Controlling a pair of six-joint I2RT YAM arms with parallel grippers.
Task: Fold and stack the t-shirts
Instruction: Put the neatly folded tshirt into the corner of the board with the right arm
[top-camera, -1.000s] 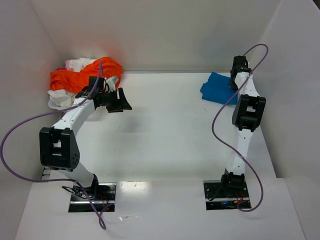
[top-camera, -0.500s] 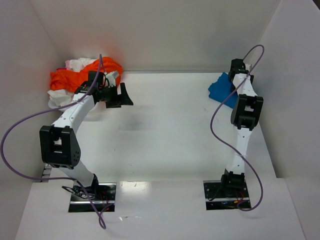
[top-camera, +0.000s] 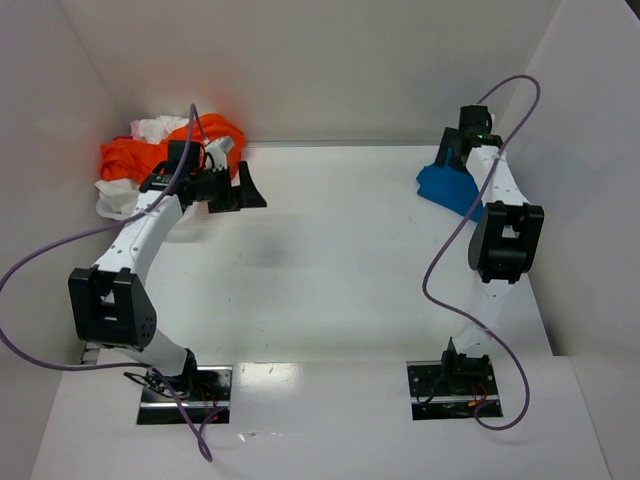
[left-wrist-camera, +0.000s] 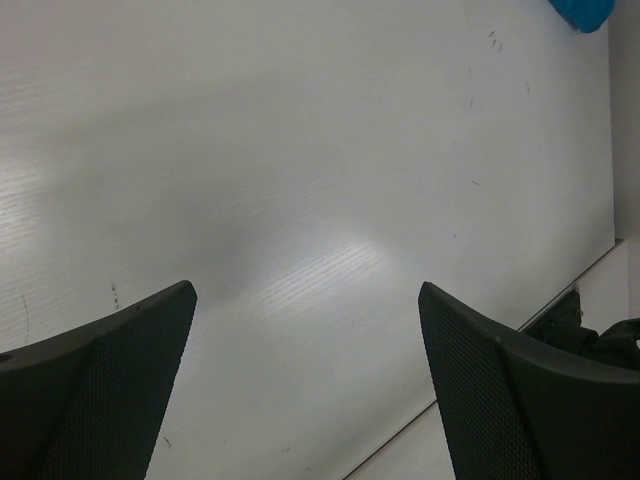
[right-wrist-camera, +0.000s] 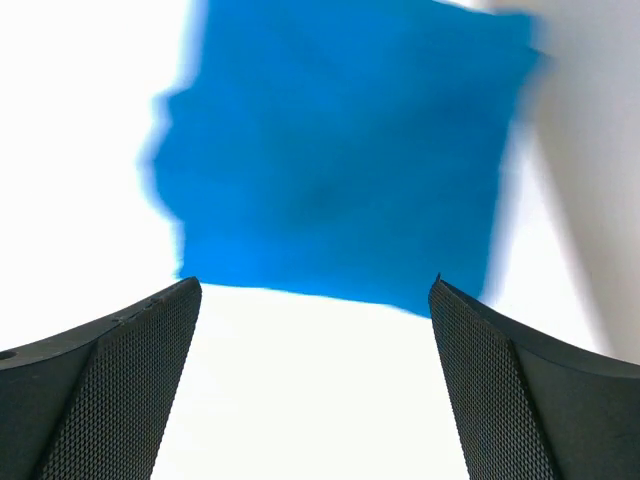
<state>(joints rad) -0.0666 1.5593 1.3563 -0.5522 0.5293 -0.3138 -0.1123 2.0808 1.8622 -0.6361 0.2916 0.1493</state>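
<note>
A folded bright blue t-shirt (top-camera: 448, 187) lies at the far right of the table; the right wrist view shows it blurred, just beyond the fingertips (right-wrist-camera: 340, 160). My right gripper (top-camera: 447, 156) (right-wrist-camera: 315, 284) hovers at its far edge, open, with only white table between the fingers. A crumpled pile of orange t-shirt (top-camera: 140, 158) and white t-shirts (top-camera: 122, 200) sits in the far left corner. My left gripper (top-camera: 250, 187) (left-wrist-camera: 307, 290) stands open just right of that pile, pointing right over bare table and holding nothing.
White walls close in the table at the back (top-camera: 320, 70), left and right. The right arm's base (left-wrist-camera: 590, 335) and a corner of the blue t-shirt (left-wrist-camera: 585, 12) show in the left wrist view. Purple cables (top-camera: 40, 260) loop off both arms.
The right gripper has opened and let go of the blue t-shirt, which now lies a little further right. The left gripper opened wider and rose slightly.
</note>
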